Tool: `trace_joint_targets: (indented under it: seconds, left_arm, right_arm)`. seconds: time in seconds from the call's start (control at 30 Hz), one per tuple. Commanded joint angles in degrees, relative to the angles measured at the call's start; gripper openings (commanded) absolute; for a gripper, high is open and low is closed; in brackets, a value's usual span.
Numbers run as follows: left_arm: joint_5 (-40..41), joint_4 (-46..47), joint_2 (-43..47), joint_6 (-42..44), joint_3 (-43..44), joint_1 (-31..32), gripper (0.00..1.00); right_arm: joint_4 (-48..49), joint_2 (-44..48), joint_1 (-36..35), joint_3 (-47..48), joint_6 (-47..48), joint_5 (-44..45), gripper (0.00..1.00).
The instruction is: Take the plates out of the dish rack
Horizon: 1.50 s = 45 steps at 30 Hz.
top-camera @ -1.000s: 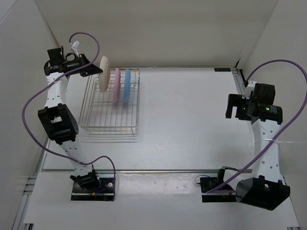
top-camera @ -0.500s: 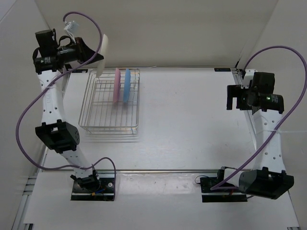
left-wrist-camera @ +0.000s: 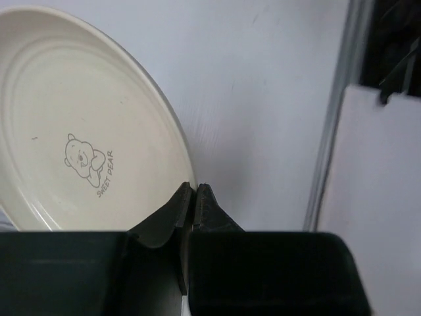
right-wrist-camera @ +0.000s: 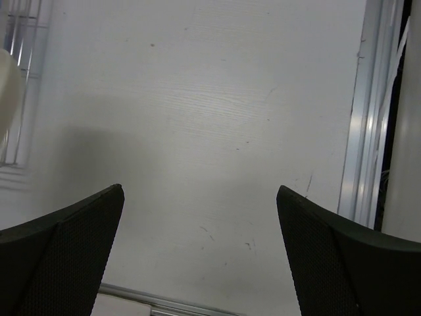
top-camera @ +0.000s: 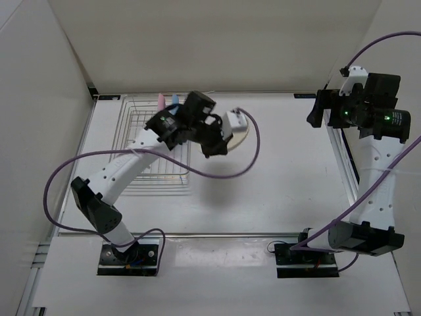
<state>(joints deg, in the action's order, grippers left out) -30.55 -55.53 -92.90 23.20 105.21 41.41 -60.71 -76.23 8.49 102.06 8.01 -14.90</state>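
My left gripper [top-camera: 220, 143] reaches across the dish rack [top-camera: 141, 179] and is shut on the rim of the cream plate [top-camera: 241, 139]. That plate hangs high over the white table, just right of the rack. In the left wrist view the cream plate [left-wrist-camera: 85, 131] shows a small bear mark, and its rim is pinched at my left gripper [left-wrist-camera: 194, 192]. The pink plate [top-camera: 160, 100] and the light blue plate [top-camera: 175, 99] stand upright at the rack's far end, mostly hidden by the arm. My right gripper [top-camera: 318, 113] [right-wrist-camera: 198, 189] is held high at the far right, open and empty.
An aluminium rail [top-camera: 337, 155] [right-wrist-camera: 368, 131] runs along the table's right edge. White walls close the scene at the back and on both sides. A purple cable [top-camera: 227, 172] loops from the left arm over the table in front of the rack.
My left arm has swung from the back left corner across the rack to its right side, carrying the cream plate out of the rack. The right arm has risen a little.
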Motion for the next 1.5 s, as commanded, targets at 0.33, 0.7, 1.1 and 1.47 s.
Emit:
trace_joint_targets:
  seconds: [0.33,0.7,1.1,1.47]
  left_arm:
    - [41.35,3.41,0.01,14.15,-7.74,19.32,0.11]
    - [45.05,2.35,-7.99,17.14,0.96,27.67,0.11]
    - [40.83,-0.98,-12.56,17.14,9.74,29.34,0.11]
    - [40.3,-0.99,-13.71,17.14,13.27,29.34,0.11]
  right_arm:
    - [-8.98,-10.33,-0.83,9.03,1.12,-10.86,0.93]
    - [-7.93,-12.8,-4.88,14.13,1.31,-12.55,0.8]
    - [-7.23,-15.26,-16.4,10.0,5.61,-2.33,0.62]
    - [-6.18,-16.41,-18.16,6.48,5.61,0.75,0.53]
